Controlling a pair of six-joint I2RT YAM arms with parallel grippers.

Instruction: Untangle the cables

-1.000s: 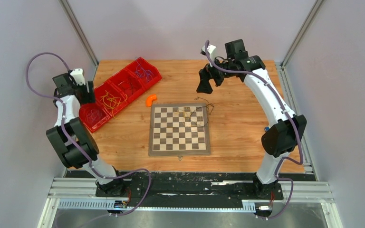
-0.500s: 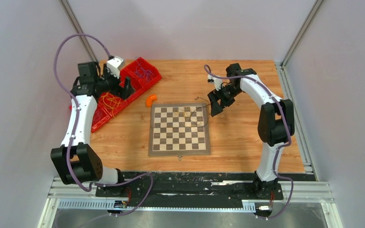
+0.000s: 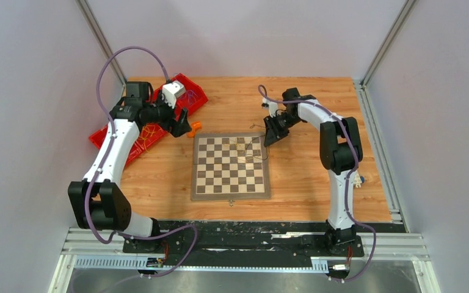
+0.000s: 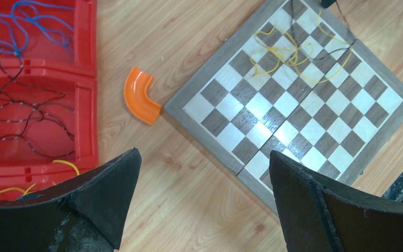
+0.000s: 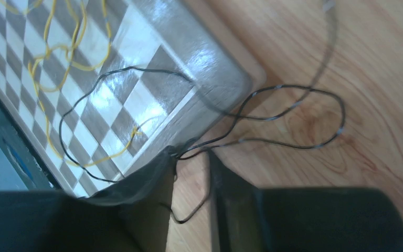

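The left gripper hangs above the wooden bench beside the red bins, its fingers spread wide with nothing between them. Below it, an orange curved piece lies on the wood, just beside a corner of the chessboard.

The bins hold sorted cables: a blue one in one compartment, thin black ones in the next, and a bit of yellow in the one after.

The remaining tangle sits at the far right corner of the chessboard. A yellow cable loops over several squares. A black cable crosses it and runs off the board edge onto the bench, where it forms an open loop.

The right gripper is down at that corner, low over the bench. Its fingers are drawn close together, with the black cable passing through the narrow gap between them. The wrist view is blurred here, so I cannot tell whether they actually pinch the cable or only bracket it.
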